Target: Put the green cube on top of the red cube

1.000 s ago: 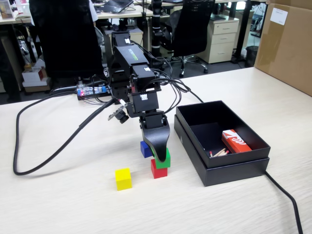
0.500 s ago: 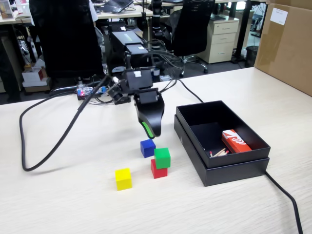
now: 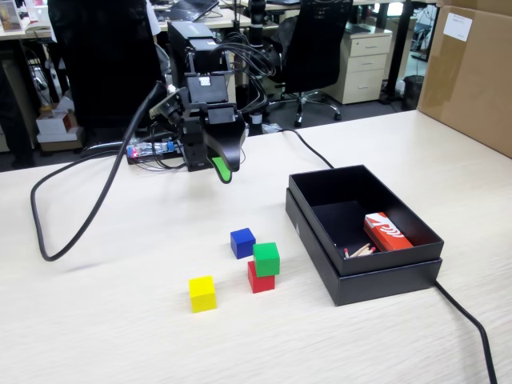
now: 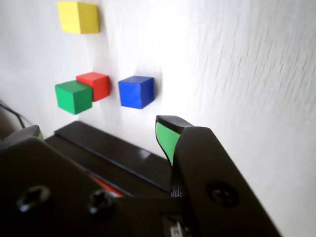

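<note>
The green cube [image 3: 266,258] sat atop the red cube [image 3: 258,279], slightly offset. The gripper [image 3: 222,169] hung raised above the table [image 3: 120,328], empty, jaws apparently parted.

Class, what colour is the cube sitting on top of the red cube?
Green: the green cube rests on the red cube, clearest in the fixed view.

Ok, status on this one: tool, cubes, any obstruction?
Tool raised, empty, jaws parted. Green cube sits atop red cube, offset. Blue cube close beside; nothing blocking.

In the fixed view, the green cube [image 3: 266,258] sits on the red cube [image 3: 258,280], left of the box [image 3: 364,260].
</note>
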`<state>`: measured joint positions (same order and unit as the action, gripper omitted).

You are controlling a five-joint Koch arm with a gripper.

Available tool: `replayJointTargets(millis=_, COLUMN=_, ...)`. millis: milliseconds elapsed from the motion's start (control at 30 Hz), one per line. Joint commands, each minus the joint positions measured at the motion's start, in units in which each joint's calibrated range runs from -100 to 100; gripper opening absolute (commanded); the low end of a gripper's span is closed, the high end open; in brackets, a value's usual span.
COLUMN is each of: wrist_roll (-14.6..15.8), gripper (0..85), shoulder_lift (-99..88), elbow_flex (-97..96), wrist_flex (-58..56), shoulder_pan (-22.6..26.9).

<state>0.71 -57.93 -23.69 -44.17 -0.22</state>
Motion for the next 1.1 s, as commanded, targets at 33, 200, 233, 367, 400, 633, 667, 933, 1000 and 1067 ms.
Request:
replayJointTargets(millis=33, wrist_roll=-0.1, gripper=46.9, shoulder_lift=-13.6, elbow_flex=-8.4, wrist_flex=1.4, shoulder_pan=-0.1)
replayJointTargets(millis=200, wrist_roll=-0.1, gripper=49.2, shoulder_lift=-23.5, elbow_flex=-21.6, wrist_flex=2.8, shoulder_pan=-0.4)
replayJointTargets(millis=233, wrist_roll=-0.2, gripper=49.2, shoulder_lift=-25.1, elbow_flex=-24.3, wrist_flex=4.5, shoulder_pan=-0.4)
replayJointTargets(millis=367, wrist_roll=-0.8, gripper=47.7, shoulder_lift=-33.8, elbow_flex=-37.2, wrist_flex=11.5, shoulder_pan=-0.4)
replayJointTargets(millis=400, wrist_roll=-0.8, gripper=47.7, shoulder_lift=-34.7, elbow_flex=-39.5, wrist_flex=12.5, shoulder_pan=-0.3)
replayJointTargets(millis=633, wrist_roll=-1.0, gripper=47.5, shoulder_lift=-39.5, elbow_flex=-54.3, wrist_flex=24.3, shoulder_pan=-0.1)
replayJointTargets(millis=667, wrist_roll=-1.0, gripper=47.5, shoulder_lift=-39.9, elbow_flex=-55.3, wrist_flex=24.4, shoulder_pan=-0.2)
replayJointTargets(millis=933, wrist_roll=-1.1, gripper=47.6, shoulder_lift=-40.6, elbow_flex=-64.5, wrist_flex=33.1, shoulder_pan=0.1)
replayJointTargets(millis=1000, wrist_roll=-1.5, gripper=47.6, shoulder_lift=-40.8, elbow_flex=-67.7, wrist_flex=35.8, shoulder_pan=0.1)
replayJointTargets(millis=1067, wrist_roll=-1.9, gripper=47.5, shoulder_lift=-41.2, elbow_flex=-69.9, wrist_flex=36.5, shoulder_pan=0.0)
